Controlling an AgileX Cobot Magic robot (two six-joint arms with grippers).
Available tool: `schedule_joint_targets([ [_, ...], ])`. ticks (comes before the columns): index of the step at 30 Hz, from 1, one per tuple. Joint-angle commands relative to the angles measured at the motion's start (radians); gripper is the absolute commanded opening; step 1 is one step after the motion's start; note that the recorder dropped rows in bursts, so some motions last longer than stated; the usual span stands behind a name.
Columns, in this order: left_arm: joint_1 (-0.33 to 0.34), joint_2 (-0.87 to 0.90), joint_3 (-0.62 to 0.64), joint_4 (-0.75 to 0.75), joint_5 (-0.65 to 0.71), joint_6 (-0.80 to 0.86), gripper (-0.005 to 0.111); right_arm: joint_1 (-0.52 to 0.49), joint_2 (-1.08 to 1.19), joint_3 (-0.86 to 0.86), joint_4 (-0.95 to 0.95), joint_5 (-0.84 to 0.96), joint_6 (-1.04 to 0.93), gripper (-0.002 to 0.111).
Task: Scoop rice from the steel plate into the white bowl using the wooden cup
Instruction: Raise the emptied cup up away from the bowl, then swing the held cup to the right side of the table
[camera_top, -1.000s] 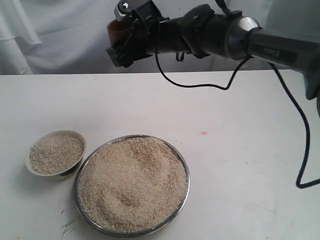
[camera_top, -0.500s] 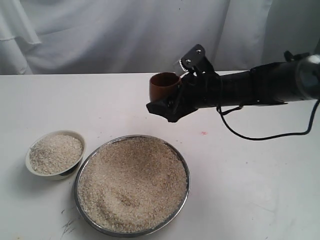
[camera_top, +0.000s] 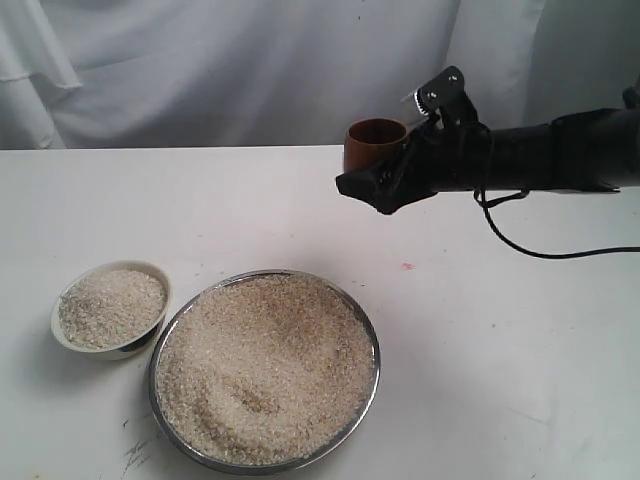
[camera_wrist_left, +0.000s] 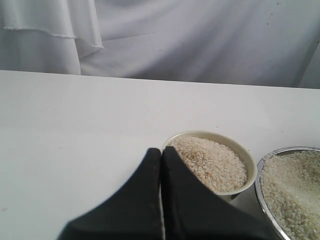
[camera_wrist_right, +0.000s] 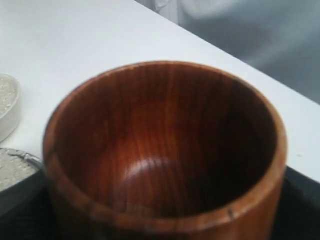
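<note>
The wooden cup (camera_top: 374, 145) (camera_wrist_right: 165, 150) is held upright and empty in the air by my right gripper (camera_top: 385, 180), which grips it with its fingers still wide apart, above the table behind and to the right of the steel plate (camera_top: 373, 340). Rice (camera_top: 262, 365) fills that plate in a broad heap. The white bowl (camera_top: 66, 297) (camera_wrist_left: 247, 161) sits to the plate's left, full of rice (camera_wrist_left: 210, 162). My left gripper (camera_wrist_left: 161, 152) is shut with nothing between its fingers, just in front of the bowl; it does not show in the exterior view.
White cloth (camera_top: 250, 70) hangs behind the table's far edge. A black cable (camera_top: 560, 252) trails from the right arm over the table's right side. A small pink spot (camera_top: 406, 266) marks the tabletop right of the plate.
My right arm has swung from high at the back left down and to the right with the cup, which now stands upright. Bowl and plate have not moved.
</note>
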Motion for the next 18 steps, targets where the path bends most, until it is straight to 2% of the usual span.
schedule_joint_targets([
  [1, -0.002, -0.005, 0.005, -0.001, -0.006, -0.003, 0.0, 0.013, -0.009, -0.104, 0.02, -0.076, -0.009, 0.0],
  [8, -0.002, -0.005, 0.005, -0.001, -0.006, -0.003, 0.0, 0.013, -0.009, -0.318, 0.02, -0.131, 0.054, 0.0],
  [16, -0.002, -0.005, 0.005, -0.001, -0.006, -0.003, 0.0, 0.02, -0.009, -0.353, 0.02, -0.143, 0.188, 0.0],
  [18, -0.002, -0.005, 0.005, -0.001, -0.006, -0.003, 0.0, 0.02, -0.009, -0.36, -0.068, -0.143, 0.273, 0.0],
])
